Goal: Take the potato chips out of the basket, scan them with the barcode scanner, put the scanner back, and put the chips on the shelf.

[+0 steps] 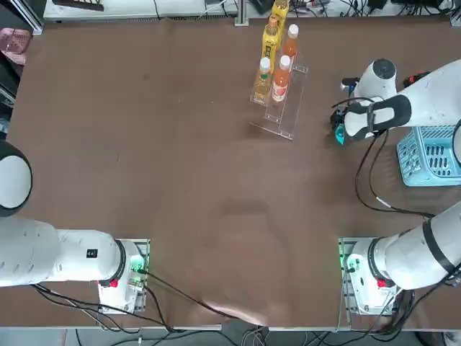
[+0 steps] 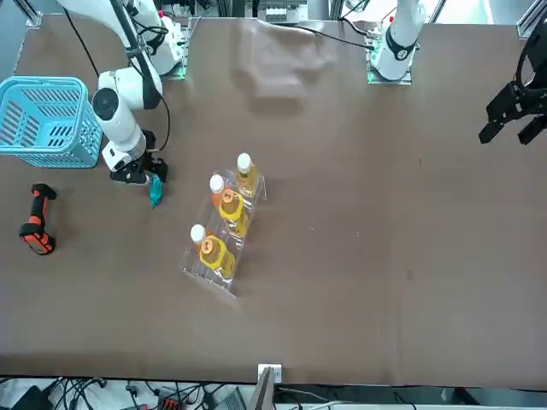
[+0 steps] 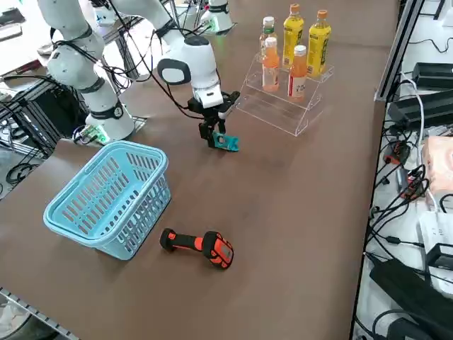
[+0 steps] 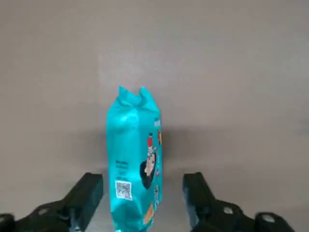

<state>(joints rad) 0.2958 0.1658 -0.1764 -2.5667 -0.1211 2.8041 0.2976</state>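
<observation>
Clear acrylic in the top view: one shelf [image 1: 286,119] with five bottles [image 1: 280,81], at ten o'clock from the right gripper [image 1: 338,124]; one basket [image 1: 410,160] towards four. Front view: one scanner [image 2: 37,224], about eight o'clock from the gripper. Wrist view: fingers spread, one packet [image 4: 133,159] on the table between them, probably light, slick, crushable; pinch mid-body gently.

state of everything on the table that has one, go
right gripper: open, over the table, a finger on each side of the packet
potato chips packet: out of the basket, sealed, lying on the table
basket: upright, open-topped
barcode scanner: lying on the table, not held
acrylic shelf: standing, holding bottles
drink bottles: upright, capped
</observation>
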